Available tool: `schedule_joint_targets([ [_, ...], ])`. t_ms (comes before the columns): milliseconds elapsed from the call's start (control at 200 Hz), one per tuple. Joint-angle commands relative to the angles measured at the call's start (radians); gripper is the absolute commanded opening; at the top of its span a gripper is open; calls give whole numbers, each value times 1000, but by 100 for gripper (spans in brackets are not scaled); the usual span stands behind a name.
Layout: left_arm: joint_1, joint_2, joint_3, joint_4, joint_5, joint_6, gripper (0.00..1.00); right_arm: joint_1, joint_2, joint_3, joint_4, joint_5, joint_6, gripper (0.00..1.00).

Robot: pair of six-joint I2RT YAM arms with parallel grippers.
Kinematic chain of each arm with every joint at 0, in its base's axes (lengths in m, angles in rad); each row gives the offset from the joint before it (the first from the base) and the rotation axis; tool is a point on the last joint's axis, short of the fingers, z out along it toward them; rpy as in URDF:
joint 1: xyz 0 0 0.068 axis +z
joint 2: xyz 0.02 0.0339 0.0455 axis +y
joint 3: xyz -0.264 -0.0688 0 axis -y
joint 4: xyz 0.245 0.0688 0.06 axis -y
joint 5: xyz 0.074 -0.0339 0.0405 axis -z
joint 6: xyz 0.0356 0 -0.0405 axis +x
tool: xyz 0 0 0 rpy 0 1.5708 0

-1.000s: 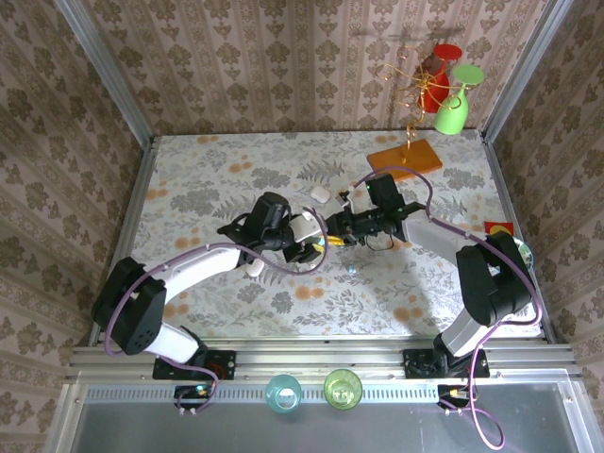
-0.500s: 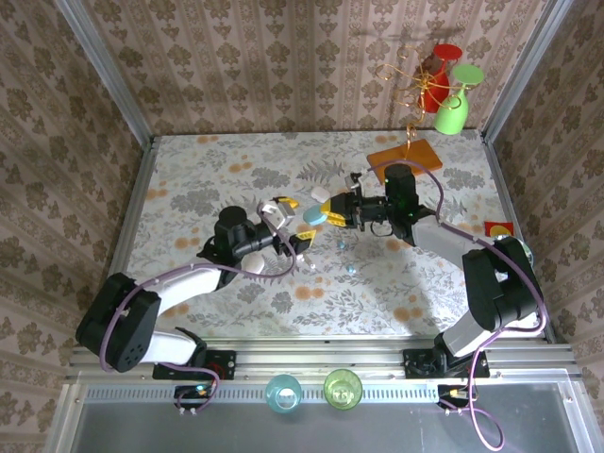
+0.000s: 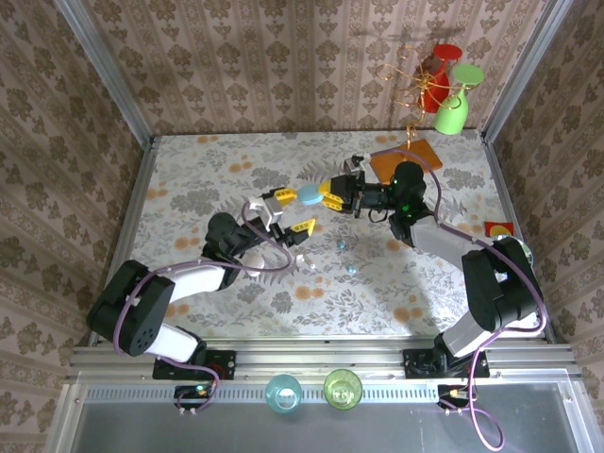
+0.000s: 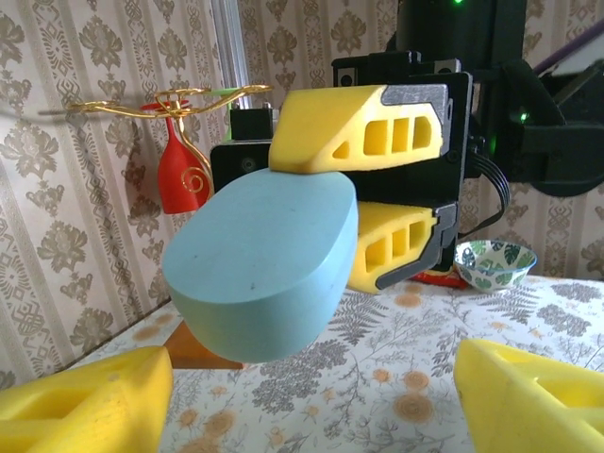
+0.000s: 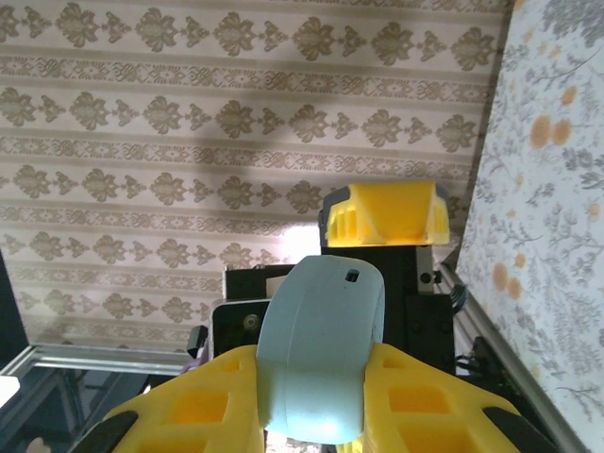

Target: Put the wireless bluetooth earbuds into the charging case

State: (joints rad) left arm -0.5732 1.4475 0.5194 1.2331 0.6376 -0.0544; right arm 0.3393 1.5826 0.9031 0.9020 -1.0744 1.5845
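Starting at the left of the top view: left claw [image 3: 290, 211] hangs over the middle of the table [image 3: 208, 170], yellow fingers apart, nothing between them, pointing toward the case. Just right of it is the blue case [image 3: 308, 195], held at centre frame off the table. The right claw [image 3: 324, 193] is clamped on its right end. In the left wrist view one yellow finger sits on top of the case and one under it. Lower right of the case, the earbuds [image 3: 351, 268] lie on the table: one teal speck, plus a second speck [image 3: 338, 245] up-left of it, too small to tell its colour. Both are apart from the case and from either claw.

Progress, as I judge it: early. The case is picked up and presented, but no bud is in it and none is gripped yet. The case looks shut, with no raised lid visible in any view. Left to do: open it, pick up each bud, seat them.

Look: the case is a smooth, matte, pale blue oval pebble, with a small dark slot near one end in the right wrist view. The buds are tiny next to it.
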Motion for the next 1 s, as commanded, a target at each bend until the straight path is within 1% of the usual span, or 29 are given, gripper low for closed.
schedule_joint_targets([
  [0,12,6,56,64,30,-50,76,20,-3,34,152,26,95,20],
  [115,14,11,93,66,48,-71,68,38,20,50,251,44,165,20],
  [265,31,-7,122,65,83,-95,62,48,33,52,330,71,216,20],
  [355,44,-16,131,67,100,-109,57,49,37,54,351,71,233,20],
  [480,45,-24,135,65,116,-114,54,49,41,55,362,68,250,20],
  [640,44,-27,141,67,135,-114,53,51,51,51,365,60,264,20],
  [995,48,-48,128,66,139,-113,55,51,78,60,379,53,282,20],
])
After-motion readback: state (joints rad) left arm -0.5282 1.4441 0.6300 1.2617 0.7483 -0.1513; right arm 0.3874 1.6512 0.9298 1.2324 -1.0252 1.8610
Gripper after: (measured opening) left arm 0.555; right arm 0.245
